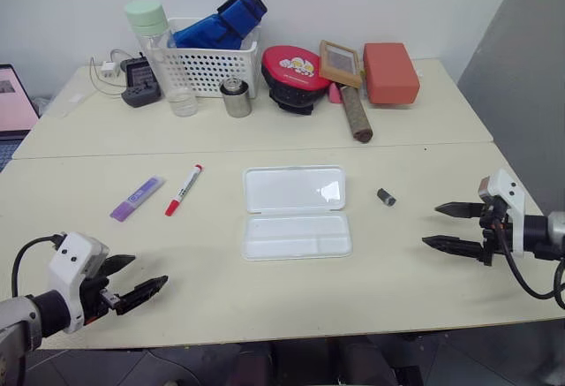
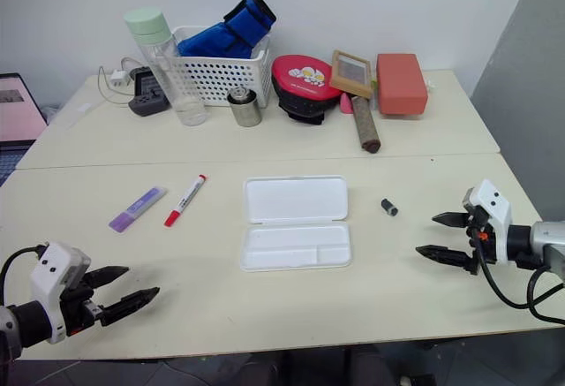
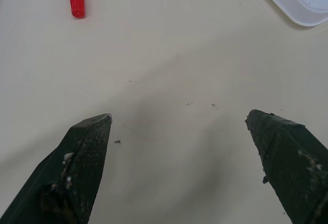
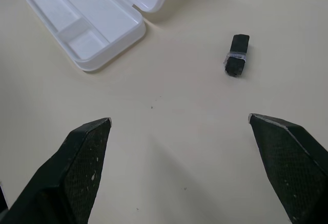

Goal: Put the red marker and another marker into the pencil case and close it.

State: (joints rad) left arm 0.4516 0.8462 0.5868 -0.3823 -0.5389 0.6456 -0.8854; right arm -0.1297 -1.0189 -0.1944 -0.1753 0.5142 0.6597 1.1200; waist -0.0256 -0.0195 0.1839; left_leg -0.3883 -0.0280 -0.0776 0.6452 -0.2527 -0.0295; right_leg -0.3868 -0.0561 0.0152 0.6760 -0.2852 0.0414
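Pencil case (image 1: pixel 296 212) – lay open, frame centre. Red marker (image 1: pixel 184 189) & purple marker (image 1: pixel 136 199) – left of centre, side by side, apart. Left gripper (image 1: pixel 129 283) lower left, right gripper (image 1: pixel 447 227) right edge – both spread wide, empty.

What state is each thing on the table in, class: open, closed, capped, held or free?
Flat white plastic pencil case: open, both halves empty.
Red-capped white marker: capped, lying free.
Flat lilac-purple marker: lying free.
Small dark cylinder: lying free.
Left gripper: jaws open, empty.
Right gripper: jaws open, empty.
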